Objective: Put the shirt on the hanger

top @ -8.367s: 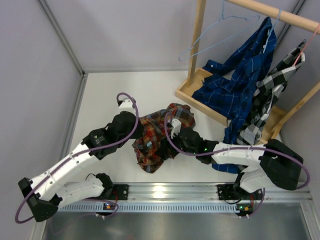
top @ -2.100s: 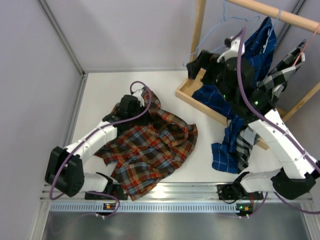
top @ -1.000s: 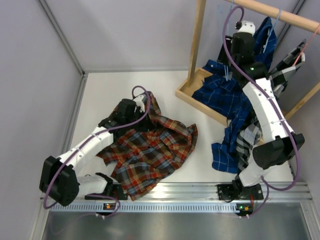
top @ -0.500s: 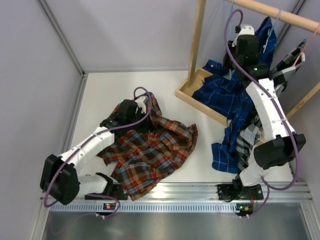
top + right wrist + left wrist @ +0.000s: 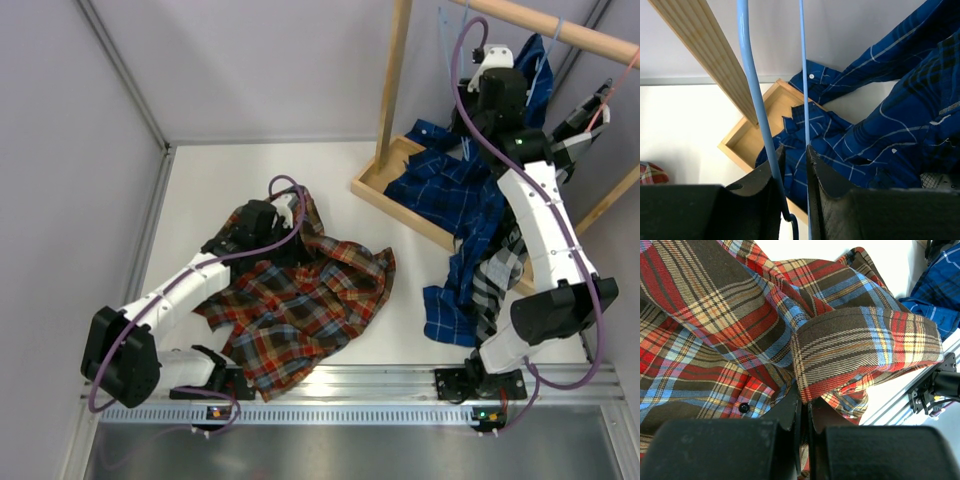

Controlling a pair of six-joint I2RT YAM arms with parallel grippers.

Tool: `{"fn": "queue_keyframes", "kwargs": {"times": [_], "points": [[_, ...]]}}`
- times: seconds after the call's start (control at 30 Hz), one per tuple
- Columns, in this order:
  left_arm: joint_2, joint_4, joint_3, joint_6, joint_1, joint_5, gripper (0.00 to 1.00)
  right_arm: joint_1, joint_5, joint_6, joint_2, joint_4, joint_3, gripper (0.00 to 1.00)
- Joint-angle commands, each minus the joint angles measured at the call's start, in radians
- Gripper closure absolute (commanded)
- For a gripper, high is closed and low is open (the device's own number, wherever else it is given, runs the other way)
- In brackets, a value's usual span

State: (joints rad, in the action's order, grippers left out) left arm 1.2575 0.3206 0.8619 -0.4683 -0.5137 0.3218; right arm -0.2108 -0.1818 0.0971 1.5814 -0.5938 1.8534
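Note:
The red, orange and brown plaid shirt [image 5: 300, 300] lies spread on the white table at centre left. My left gripper [image 5: 290, 212] is at its far upper edge, shut on a fold of the shirt [image 5: 740, 315] next to the collar. In the left wrist view the cloth runs down between the closed left gripper [image 5: 804, 400]. The light-blue wire hanger [image 5: 445, 25] hangs edge-on from the wooden rail. My right gripper [image 5: 470, 105] is raised beside it. In the right wrist view two wires of the hanger [image 5: 752, 90] pass through the narrow gap of the right gripper [image 5: 795, 150], which is closing on them.
A wooden rack stands at the back right, with a rail [image 5: 540, 25], a post [image 5: 395, 80] and a tray base [image 5: 378, 185]. A dark blue check shirt [image 5: 450, 190] drapes into the tray. A black-and-white shirt [image 5: 560, 160] hangs on a pink hanger [image 5: 602, 108].
My right gripper's jaws have narrowed onto the hanger wires and its wrist has moved up and across from the plaid shirt to the rail. The left arm has moved down a little and the shirt has been spread out.

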Motion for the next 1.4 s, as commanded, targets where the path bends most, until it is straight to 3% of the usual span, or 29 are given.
{"fn": "queue_keyframes", "kwargs": {"times": [0.0, 0.13, 0.3, 0.4, 0.53, 0.63, 0.67, 0.97, 1.0, 1.03, 1.07, 1.13, 1.23, 1.37], "points": [[0.005, -0.003, -0.004, 0.016, -0.006, 0.022, 1.00, 0.014, -0.022, -0.028, 0.009, -0.027, 0.063, 0.79], [0.011, -0.003, -0.006, 0.019, -0.009, 0.025, 1.00, 0.016, -0.031, -0.054, -0.001, -0.027, 0.061, 0.84], [0.014, -0.002, -0.004, 0.014, -0.009, 0.022, 1.00, 0.016, -0.082, -0.071, -0.015, -0.027, 0.075, 1.00], [0.017, -0.003, -0.004, 0.014, -0.009, 0.022, 1.00, 0.016, -0.071, -0.080, -0.027, -0.027, 0.079, 1.00], [0.019, -0.003, -0.004, 0.019, -0.011, 0.029, 1.00, 0.014, -0.033, -0.089, -0.032, -0.026, 0.093, 0.77], [0.016, -0.003, -0.003, 0.019, -0.012, 0.030, 1.00, 0.016, -0.036, -0.089, -0.024, -0.026, 0.102, 0.54], [0.014, -0.003, -0.004, 0.017, -0.011, 0.030, 1.00, 0.016, -0.038, -0.089, -0.021, -0.027, 0.101, 0.54], [0.016, -0.003, -0.008, 0.020, -0.013, 0.030, 1.00, 0.011, -0.116, -0.135, 0.011, -0.075, 0.124, 0.65], [0.017, -0.003, -0.006, 0.020, -0.014, 0.030, 1.00, 0.011, -0.113, -0.137, 0.011, -0.075, 0.124, 0.69], [0.022, -0.003, -0.006, 0.022, -0.014, 0.031, 1.00, 0.013, -0.111, -0.143, 0.009, -0.075, 0.124, 0.82], [0.023, -0.003, -0.004, 0.022, -0.016, 0.033, 1.00, 0.011, -0.099, -0.145, 0.009, -0.075, 0.124, 0.85], [0.025, -0.003, -0.003, 0.022, -0.016, 0.033, 1.00, 0.013, -0.096, -0.151, 0.012, -0.075, 0.124, 0.85], [0.022, -0.003, -0.003, 0.025, -0.014, 0.034, 1.00, 0.014, -0.099, -0.158, 0.015, -0.078, 0.118, 0.75], [0.020, -0.003, -0.006, 0.026, -0.016, 0.036, 1.00, 0.014, -0.111, -0.165, 0.012, -0.083, 0.112, 0.75]]}}
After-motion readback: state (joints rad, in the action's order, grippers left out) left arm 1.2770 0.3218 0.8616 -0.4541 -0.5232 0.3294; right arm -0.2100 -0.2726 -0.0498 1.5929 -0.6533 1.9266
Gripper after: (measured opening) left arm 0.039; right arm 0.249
